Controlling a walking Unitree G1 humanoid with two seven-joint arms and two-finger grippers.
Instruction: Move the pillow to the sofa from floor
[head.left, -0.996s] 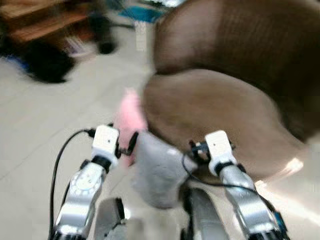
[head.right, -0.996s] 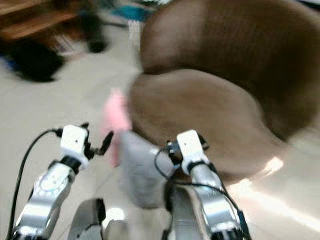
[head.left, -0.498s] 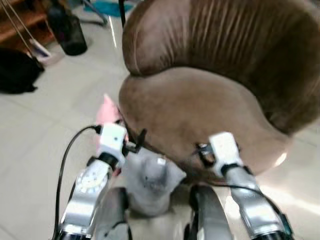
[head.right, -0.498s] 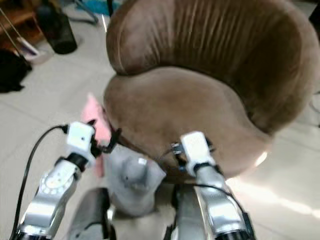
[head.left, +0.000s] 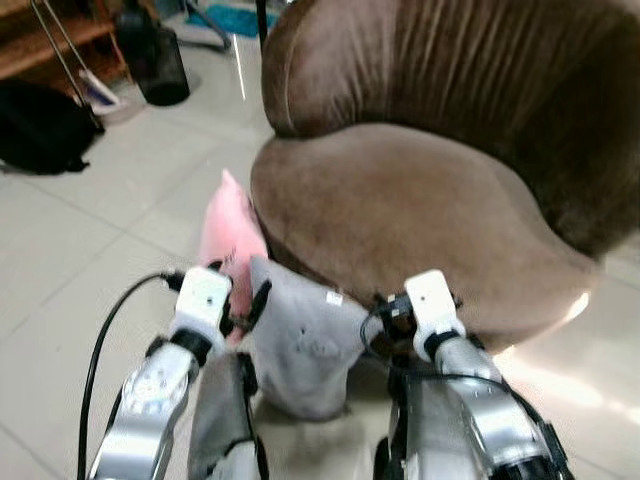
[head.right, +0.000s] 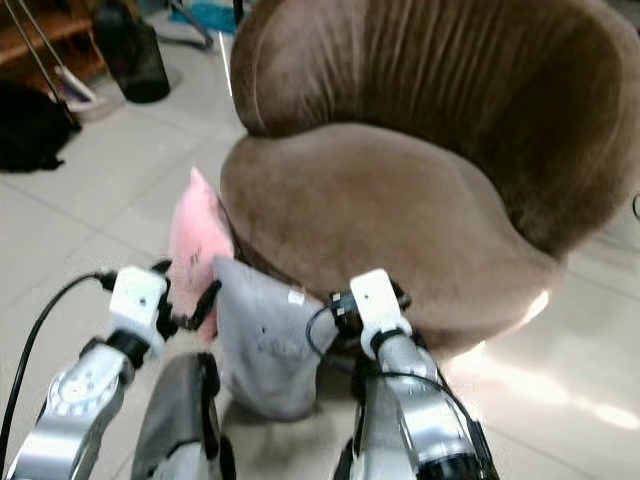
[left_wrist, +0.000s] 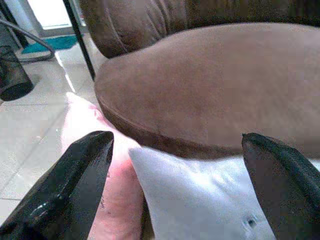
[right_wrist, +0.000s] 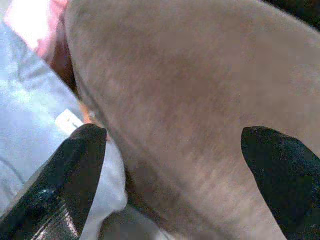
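Grey pillow (head.left: 305, 345) on the tiled floor (head.left: 80, 250), leaning vs front of brown sofa (head.left: 400, 210), pink pillow (head.left: 230, 232) just beside it. Left gripper (left_wrist: 175, 185) fingers spread wide, hovering near grey pillow's top edge. Right gripper (right_wrist: 175, 175) also spread, empty, at sofa seat front by the pillow.

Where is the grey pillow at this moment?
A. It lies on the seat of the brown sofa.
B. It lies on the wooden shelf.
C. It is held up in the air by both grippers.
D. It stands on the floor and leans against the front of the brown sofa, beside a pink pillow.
D: the grey pillow stands on the tiled floor against the brown sofa, next to the pink pillow; both grippers are open and hold nothing.
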